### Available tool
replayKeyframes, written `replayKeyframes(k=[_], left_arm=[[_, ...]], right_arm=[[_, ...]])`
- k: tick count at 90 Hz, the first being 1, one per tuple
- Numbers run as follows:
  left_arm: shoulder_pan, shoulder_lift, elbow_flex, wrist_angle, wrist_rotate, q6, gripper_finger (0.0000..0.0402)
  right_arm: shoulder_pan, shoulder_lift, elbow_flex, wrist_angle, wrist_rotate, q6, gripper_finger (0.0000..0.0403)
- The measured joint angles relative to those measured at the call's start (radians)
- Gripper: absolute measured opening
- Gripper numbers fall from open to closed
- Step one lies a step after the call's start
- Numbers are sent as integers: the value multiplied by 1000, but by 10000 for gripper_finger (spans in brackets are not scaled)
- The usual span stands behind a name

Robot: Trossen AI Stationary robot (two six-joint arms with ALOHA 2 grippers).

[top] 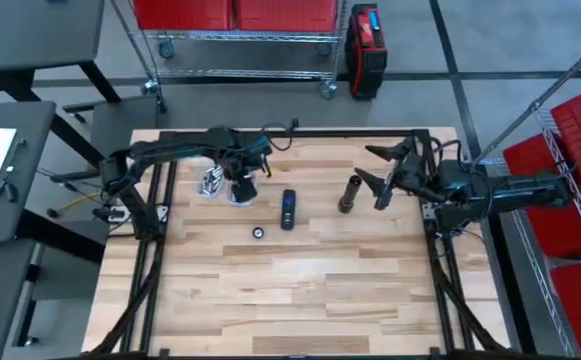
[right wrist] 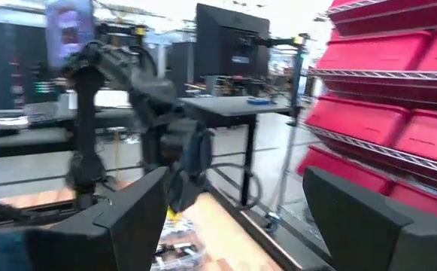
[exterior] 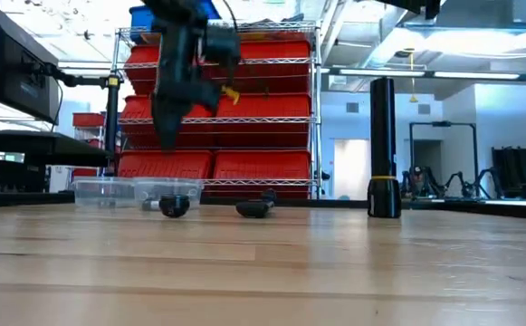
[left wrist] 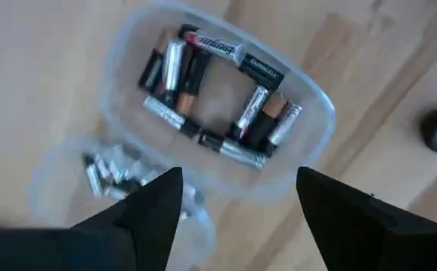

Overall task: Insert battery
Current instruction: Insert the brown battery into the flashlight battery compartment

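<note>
Batteries (left wrist: pixel 203 98) lie loose in a clear tub (left wrist: pixel 308 143) at the far left of my table (top: pixel 310 290), a second tub (top: pixel 210 182) touching it on the left. My left gripper (left wrist: pixel 233 218) hangs directly over them, fingers apart, holding nothing. Flashlight (top: pixel 349 193) stands upright right of centre, with a dark remote-like piece (top: pixel 287 208) and a small cap (top: pixel 258 232) between it and the tubs. My right gripper (top: pixel 385 178) hangs just right of the flashlight, fingers spread, empty. My left arm partly blocks the tubs from above. Surface is pale wood planking. Red bins (exterior: pixel 217 136) on wire shelving stand behind.
</note>
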Motion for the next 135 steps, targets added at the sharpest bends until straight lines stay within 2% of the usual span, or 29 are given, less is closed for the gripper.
replayKeyframes(k=[9,21,36,45,54,108,135], left_arm=[[16,1,-49,111,1,62,240],[40,1,-81,190,0,155,227],[88,0,-132,249,7,212,162],[120,0,-160,256,69,233,122],[141,0,-197,288,98,250,101],[163,4,-388,566,114,321,96],[169,27,-408,594,173,307,90]], right_arm=[[-2,0,0,1,57,-23,294],[-10,0,0,1,81,-35,294],[-16,0,0,1,84,-23,294],[-15,0,0,-1,84,10,294],[-15,0,0,-7,96,29,294],[-15,7,0,-11,129,72,294],[-15,14,0,-10,130,74,294]])
